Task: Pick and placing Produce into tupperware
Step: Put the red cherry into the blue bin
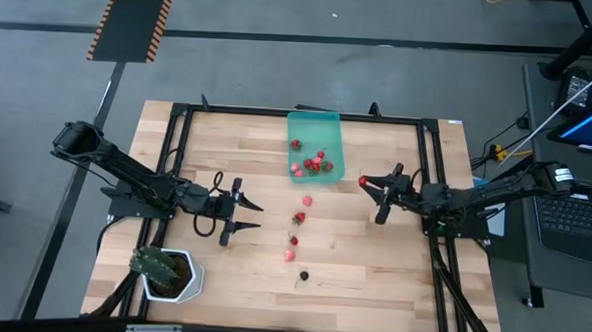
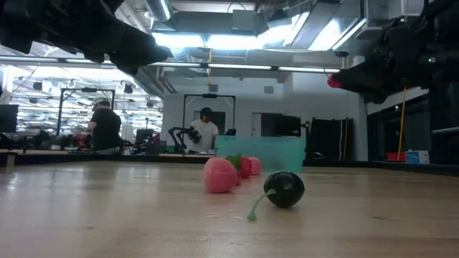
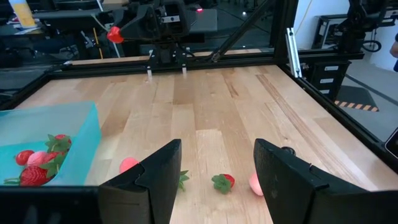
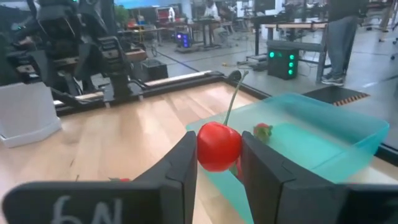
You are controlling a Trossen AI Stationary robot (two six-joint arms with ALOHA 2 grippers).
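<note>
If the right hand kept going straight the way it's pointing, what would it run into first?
Most likely the teal container. The right hand, shut on a red cherry, points across the table at the container's near corner. It seems raised above the tabletop, so it might instead pass over the rim; depth is unclear.

Only readable marking: white characters resembling "6N", likely upside down, on the right claw (image 4: 217, 177), near its base.

Bright overhead ceiling lights (image 2: 215, 39) glare in low view; soft shadows; blurred background.
</note>
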